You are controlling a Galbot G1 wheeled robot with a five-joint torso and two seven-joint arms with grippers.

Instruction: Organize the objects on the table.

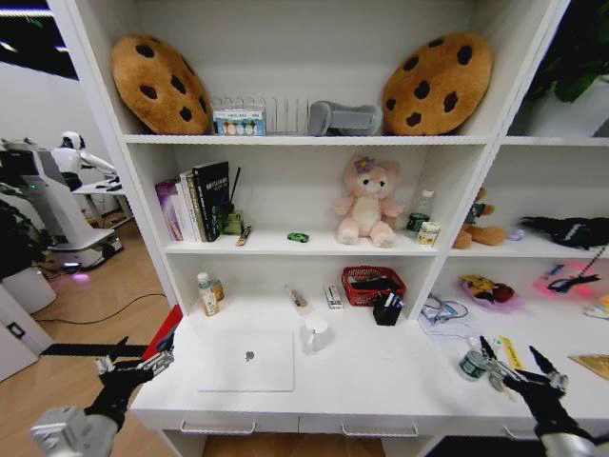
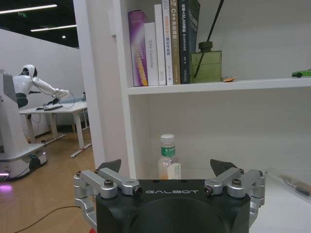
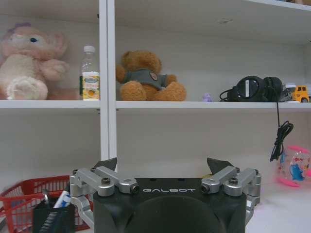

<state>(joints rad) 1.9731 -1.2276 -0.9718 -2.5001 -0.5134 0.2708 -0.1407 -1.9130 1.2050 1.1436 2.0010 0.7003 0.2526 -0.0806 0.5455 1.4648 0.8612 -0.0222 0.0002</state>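
Both grippers, left gripper (image 1: pixel 134 367) and right gripper (image 1: pixel 524 367), hover wide open, holding nothing. The closed silver laptop (image 1: pixel 248 361) lies on the long white table (image 1: pixel 381 381) between them; a careless reach risks toppling the white ceramic mug (image 1: pixel 316 333) just beyond it.

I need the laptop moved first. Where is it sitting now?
In the head view, the closed silver laptop lies flat on the white desk, toward the robot's left, just left of the white mug.
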